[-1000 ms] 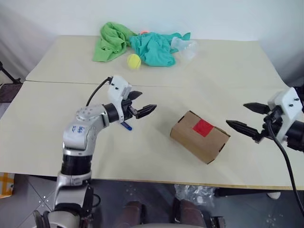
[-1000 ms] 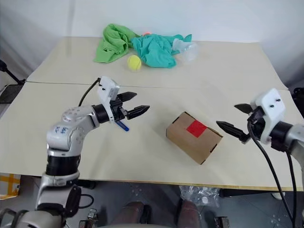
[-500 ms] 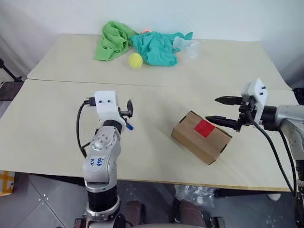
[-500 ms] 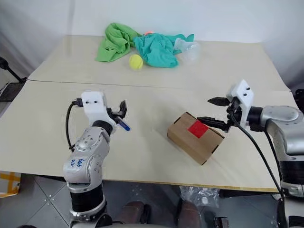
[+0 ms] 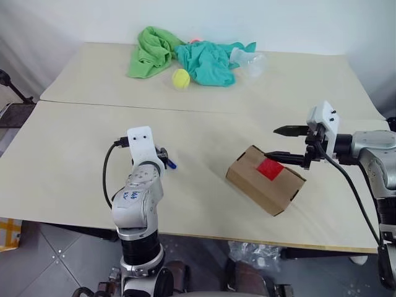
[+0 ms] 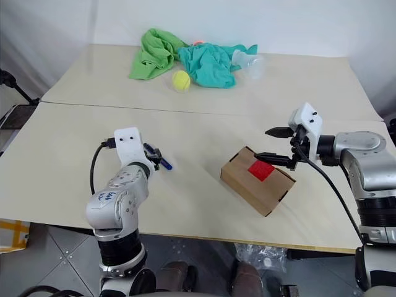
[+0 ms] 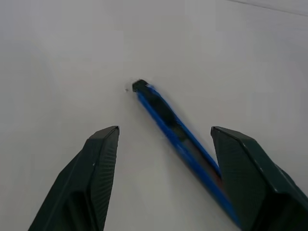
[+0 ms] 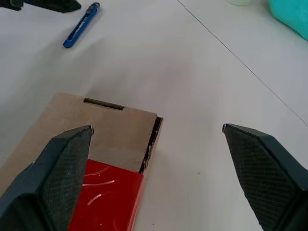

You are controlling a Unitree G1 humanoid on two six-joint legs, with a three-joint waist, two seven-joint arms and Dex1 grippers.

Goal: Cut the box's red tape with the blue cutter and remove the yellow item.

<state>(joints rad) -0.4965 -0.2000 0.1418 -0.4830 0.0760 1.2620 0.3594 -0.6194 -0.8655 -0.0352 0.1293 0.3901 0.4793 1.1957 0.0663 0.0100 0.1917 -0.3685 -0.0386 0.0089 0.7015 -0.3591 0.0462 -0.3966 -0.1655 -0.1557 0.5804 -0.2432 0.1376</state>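
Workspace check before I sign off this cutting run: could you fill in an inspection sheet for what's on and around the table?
Surface: two beige tables butted together, seam visible.
Job's things: box shut, red tape intact; blue cutter flat on the table. Yellow item: tennis ball by the cloths.
Clutter: green cloth, teal cloth, tennis ball, clear plastic piece at the far edge.
Grippers: left pincer open, straddling the cutter; right pincer open over the box's far end.
Cables: black cable on the left wrist, another hanging off the right arm.
Surroundings: white backdrop, tiled floor, plastic bag beneath.
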